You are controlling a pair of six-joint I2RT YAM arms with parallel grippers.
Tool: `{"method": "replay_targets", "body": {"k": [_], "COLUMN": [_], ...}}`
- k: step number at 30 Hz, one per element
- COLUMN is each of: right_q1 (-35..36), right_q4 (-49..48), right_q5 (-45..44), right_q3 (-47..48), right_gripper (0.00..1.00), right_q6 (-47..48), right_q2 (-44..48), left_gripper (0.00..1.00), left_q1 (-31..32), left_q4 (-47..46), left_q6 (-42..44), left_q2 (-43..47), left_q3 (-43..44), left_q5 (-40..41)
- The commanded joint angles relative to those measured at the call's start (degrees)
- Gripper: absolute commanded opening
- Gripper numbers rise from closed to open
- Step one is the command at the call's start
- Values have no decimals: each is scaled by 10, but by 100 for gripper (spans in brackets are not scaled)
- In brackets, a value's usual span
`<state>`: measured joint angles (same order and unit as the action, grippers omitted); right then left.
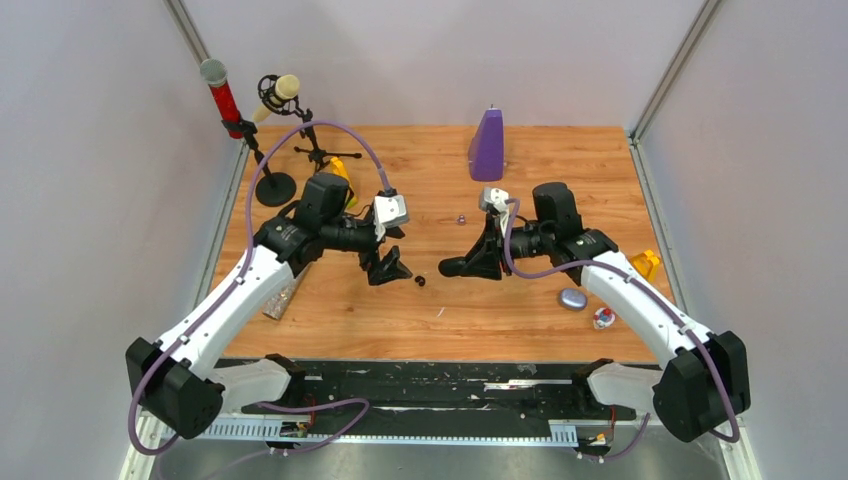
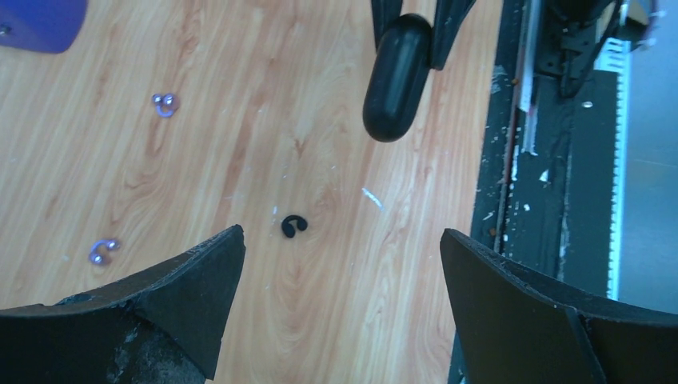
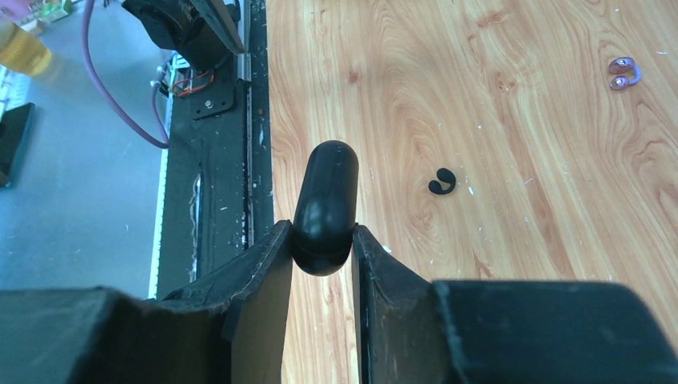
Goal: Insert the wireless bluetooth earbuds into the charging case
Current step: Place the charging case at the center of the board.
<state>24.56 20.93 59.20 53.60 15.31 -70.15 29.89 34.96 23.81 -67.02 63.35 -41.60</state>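
My right gripper is shut on one end of a glossy black oval charging case, which juts out from the fingers high above the wood. The case also shows in the top view and the left wrist view. One black earbud lies on the table between the two grippers, right of the case in the right wrist view. My left gripper hangs open over the wood just short of that bud, nothing between its fingers. Two pale purple earbuds lie farther out.
A purple cone-shaped object stands at the back. Two microphones on stands are at the back left. A pale purple oval case, a small red-and-white item and a yellow object lie at the right. A black rail runs along the near edge.
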Motion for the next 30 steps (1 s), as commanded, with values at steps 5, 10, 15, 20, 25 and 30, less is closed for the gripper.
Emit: {"method": "replay_targets", "body": {"k": [5,10,15,20,25,30], "right_q1": [1,4,6,8,8,8], "right_q4": [-48,-55,-55,-53,-46,-46], "right_q5": [3,-1,5,32,72,102], "right_q3": [-22,-26,-27,-28,-30,-17], "right_gripper": [0,0,0,0,0,0], "right_q6": [43,45,46,40,34,4], "right_q2": [21,19,19,21,23,12], "left_gripper": [100,100,99,93,85,84], "left_q1": [-1,2,25,57,63,66], "left_q4": [12,21,40,90,116,122], "left_q6": [-12,-1,17,45,52,58], "left_q2": [-32,-52,-80,-125,-158,-159], "left_q3": [31,34,43,86,119,124], "left_q5": [-105,-128,-127,-127,-136,-141]}}
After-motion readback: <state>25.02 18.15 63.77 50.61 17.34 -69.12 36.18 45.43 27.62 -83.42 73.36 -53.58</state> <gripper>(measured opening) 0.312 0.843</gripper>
